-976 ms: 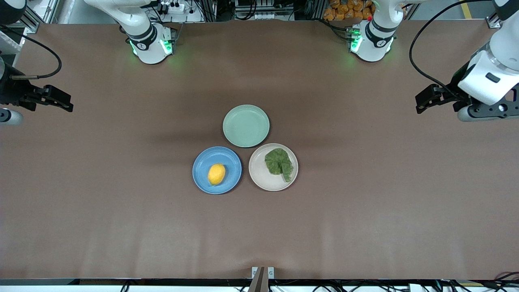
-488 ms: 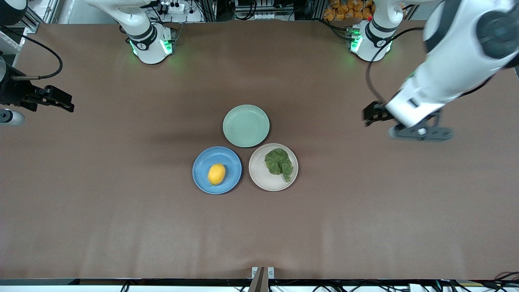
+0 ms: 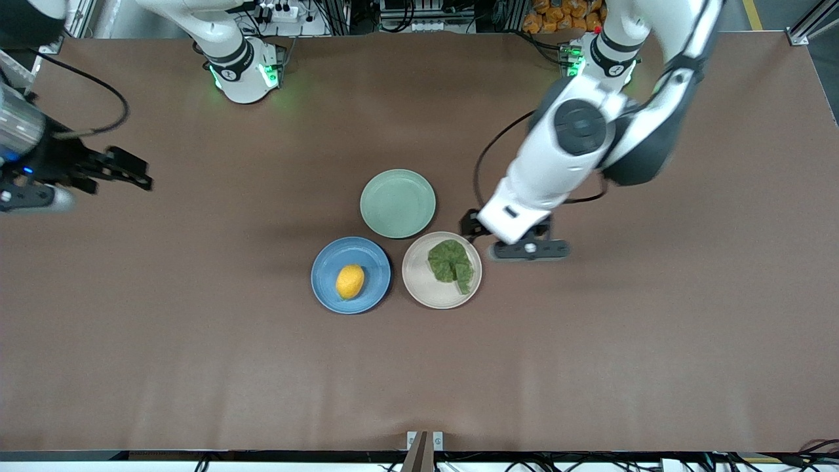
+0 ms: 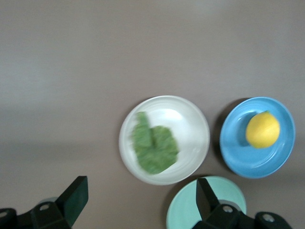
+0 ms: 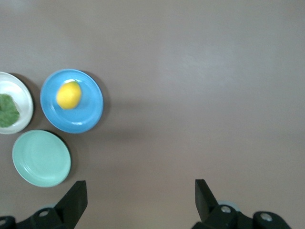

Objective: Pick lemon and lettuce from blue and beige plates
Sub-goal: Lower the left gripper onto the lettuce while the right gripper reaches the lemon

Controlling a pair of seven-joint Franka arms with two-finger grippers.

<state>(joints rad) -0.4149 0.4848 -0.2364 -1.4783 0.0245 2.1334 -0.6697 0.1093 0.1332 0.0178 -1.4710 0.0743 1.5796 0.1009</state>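
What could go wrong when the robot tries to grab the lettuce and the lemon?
The lettuce lies flat and thin on the beige plate, so the open left pincer above its edge might scrape the plate or pinch nothing. The lemon is round and could roll on the blue plate; the open right pincer is moving in from the table's end. All three plates sit close together, so a bump may shove the green plate.

In the front view, my left arm's wrist is covering most of my left gripper [image 3: 473, 226]. In the left wrist view, the lettuce [image 4: 153, 145] is showing smeared, and the bottom edge is cutting off the mint-green plate [image 4: 188, 202]. In the right wrist view, the left edge is cropping the beige plate [image 5: 23, 104] and lettuce.
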